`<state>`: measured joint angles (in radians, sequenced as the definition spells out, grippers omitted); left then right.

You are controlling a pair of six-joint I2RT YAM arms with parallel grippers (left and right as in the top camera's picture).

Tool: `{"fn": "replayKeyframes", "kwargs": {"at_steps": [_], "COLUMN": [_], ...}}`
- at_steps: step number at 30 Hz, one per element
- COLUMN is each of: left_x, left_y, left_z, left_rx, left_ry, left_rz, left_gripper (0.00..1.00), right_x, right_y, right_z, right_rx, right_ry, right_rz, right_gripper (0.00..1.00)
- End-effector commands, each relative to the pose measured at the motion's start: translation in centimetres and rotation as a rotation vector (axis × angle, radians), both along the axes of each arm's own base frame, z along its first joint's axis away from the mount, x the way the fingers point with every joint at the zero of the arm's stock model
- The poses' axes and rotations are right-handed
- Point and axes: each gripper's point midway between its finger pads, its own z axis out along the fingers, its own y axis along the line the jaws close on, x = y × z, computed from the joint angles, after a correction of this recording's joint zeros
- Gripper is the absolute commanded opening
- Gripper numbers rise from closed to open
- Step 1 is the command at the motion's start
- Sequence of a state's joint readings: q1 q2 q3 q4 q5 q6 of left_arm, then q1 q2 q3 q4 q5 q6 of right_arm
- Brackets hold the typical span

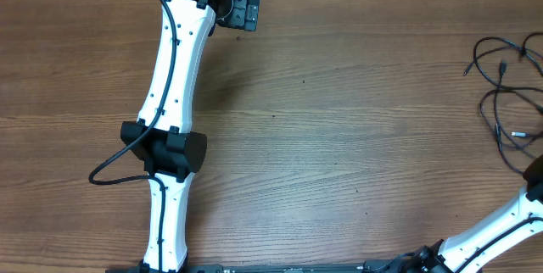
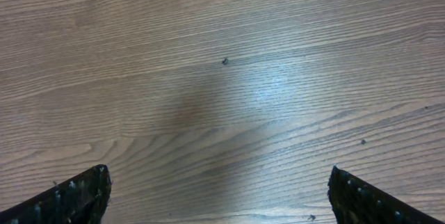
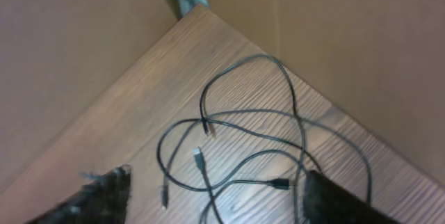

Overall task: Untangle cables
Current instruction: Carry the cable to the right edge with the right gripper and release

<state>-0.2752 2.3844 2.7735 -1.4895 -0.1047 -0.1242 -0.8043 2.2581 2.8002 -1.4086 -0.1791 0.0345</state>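
Wide-spread right end effector [image 3: 217, 177] over crossed cables [image 3: 277, 183] by table [image 3: 139, 92] corner; risks pinching several loops together, tightening tangle.

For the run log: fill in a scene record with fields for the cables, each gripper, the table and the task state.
cables: thin black cables in loose overlapping loops, several plug ends lying free, near a table corner at the right edge of the overhead view
left gripper: left gripper open, fingers wide apart over bare wood, no cable in its view
right gripper: right gripper open, above the cables, holding nothing
table: wood-grain table
task state: cables cross one another, not yet separated
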Motion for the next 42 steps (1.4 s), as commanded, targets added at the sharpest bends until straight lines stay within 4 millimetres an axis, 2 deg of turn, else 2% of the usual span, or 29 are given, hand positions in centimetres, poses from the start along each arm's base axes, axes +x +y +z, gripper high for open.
{"fn": "replayKeyframes", "kwargs": {"at_steps": [1,4,8,11,16,23,24,25,29,32,35,39,42], "left_x": [-0.1,-0.1,-0.1,-0.1,-0.1,-0.1,-0.1,-0.1,-0.1,-0.1,-0.1,-0.1,-0.1], "left_y": [-0.7,-0.7,-0.7,-0.7,-0.7,-0.7,-0.7,-0.7,-0.7,-0.7,-0.7,-0.7,-0.7], "left_z": [0.2,0.2,0.2,0.2,0.2,0.2,0.2,0.2,0.2,0.2,0.2,0.2,0.2], "left_rx": [-0.015,-0.015,-0.015,-0.015,-0.015,-0.015,-0.015,-0.015,-0.015,-0.015,-0.015,-0.015,-0.015], "left_ry": [-0.006,-0.006,-0.006,-0.006,-0.006,-0.006,-0.006,-0.006,-0.006,-0.006,-0.006,-0.006,-0.006], "left_rz": [-0.006,-0.006,-0.006,-0.006,-0.006,-0.006,-0.006,-0.006,-0.006,-0.006,-0.006,-0.006,-0.006], "left_gripper": [1.00,1.00,1.00,1.00,1.00,1.00,0.99,1.00,1.00,0.99,1.00,1.00,1.00], "right_x": [0.6,1.3,2.6,3.6,6.1,8.8,9.0,9.1,9.4,9.1,8.8,8.3,7.9], "right_y": [1.8,3.3,7.0,9.8,16.4,26.5,28.6,29.3,34.4,38.3,41.3,44.7,46.4], "right_z": [1.7,1.7,1.3,0.7,-0.3,-1.5,-1.6,-1.7,-1.7,-1.9,-2.0,-2.0,-2.0], "right_rx": [0.015,0.060,0.104,0.119,0.153,0.186,0.191,0.192,0.198,0.207,0.206,0.201,0.199], "right_ry": [-0.057,-0.077,-0.077,-0.042,0.009,0.063,0.075,0.080,0.095,0.115,0.126,0.134,0.138], "right_rz": [0.056,0.109,0.267,0.342,0.491,0.698,0.739,0.753,0.851,0.925,0.987,1.058,1.093], "right_gripper": [0.81,0.81,0.82,0.90,0.99,1.00,1.00,1.00,1.00,1.00,1.00,1.00,1.00]}}
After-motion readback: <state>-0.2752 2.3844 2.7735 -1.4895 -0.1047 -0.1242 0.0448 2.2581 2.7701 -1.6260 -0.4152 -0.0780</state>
